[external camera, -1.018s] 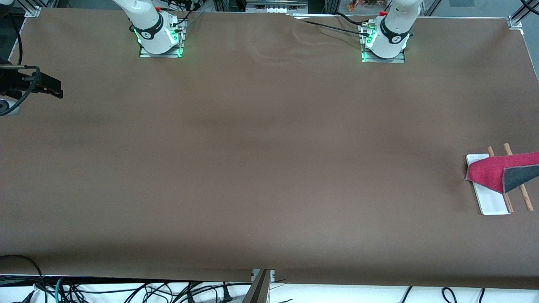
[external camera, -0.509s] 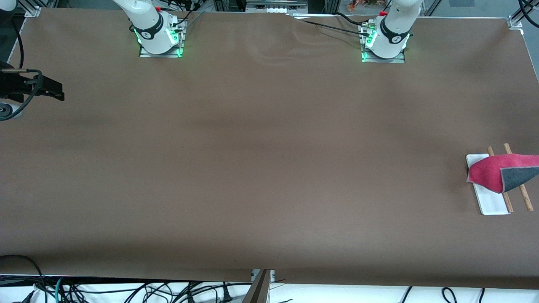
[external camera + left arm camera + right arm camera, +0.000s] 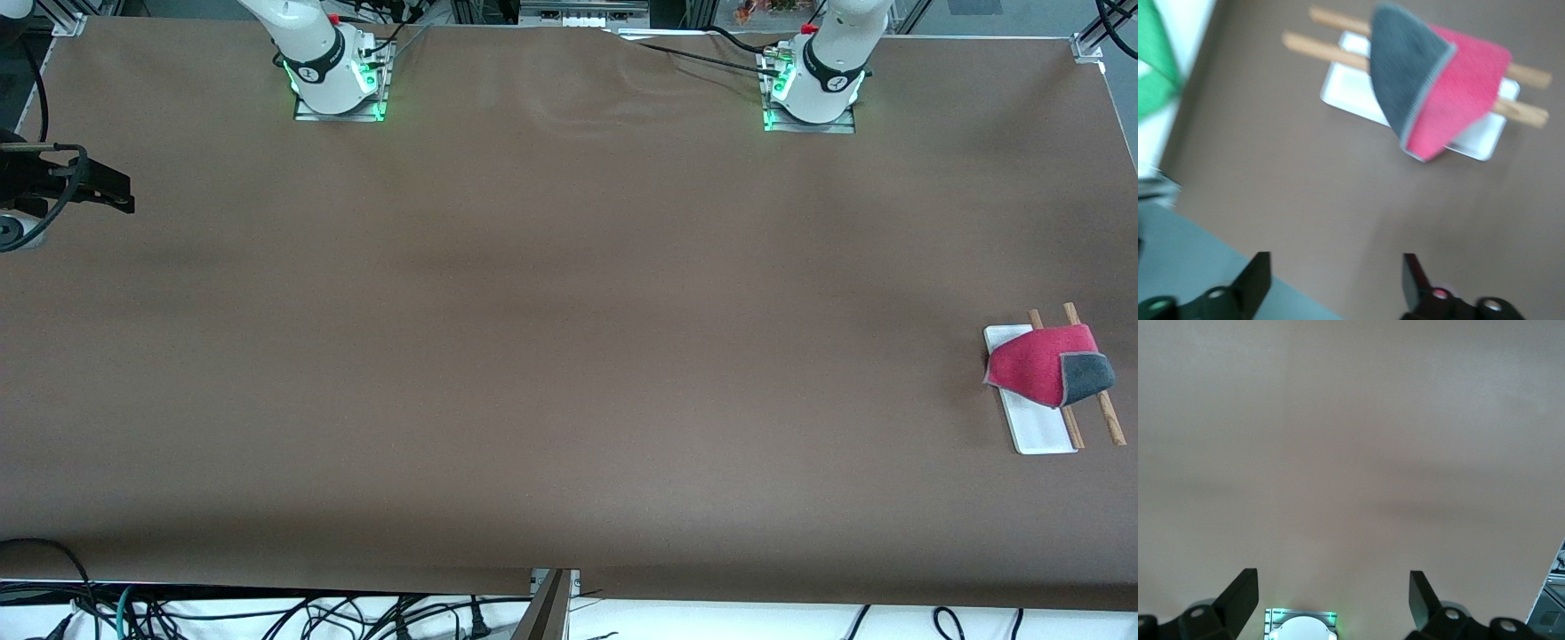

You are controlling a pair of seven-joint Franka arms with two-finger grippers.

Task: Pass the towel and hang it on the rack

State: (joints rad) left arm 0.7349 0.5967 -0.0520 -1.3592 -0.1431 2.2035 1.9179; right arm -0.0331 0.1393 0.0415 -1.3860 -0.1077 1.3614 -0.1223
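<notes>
1. Towel (image 3: 1045, 369): one, draped across both rods of the rack (image 3: 1036, 436), pink face up, one grey corner folded over. Located at the left arm's end of the bench (image 3: 569, 356).
2. Rack: one, with two parallel wooden rods over a white base. The towel's long axis crosses the rods.
3. Left claw (image 3: 1335, 283): fingers spread wide, empty, apart from the towel and above it. It is the nearer arm.
4. Right claw (image 3: 1331, 597): fingers wide, empty, waiting over bare bench at the right arm's end.
5. Judgement: hanging appears complete; the left claw's retreat should run away from the rods.
</notes>
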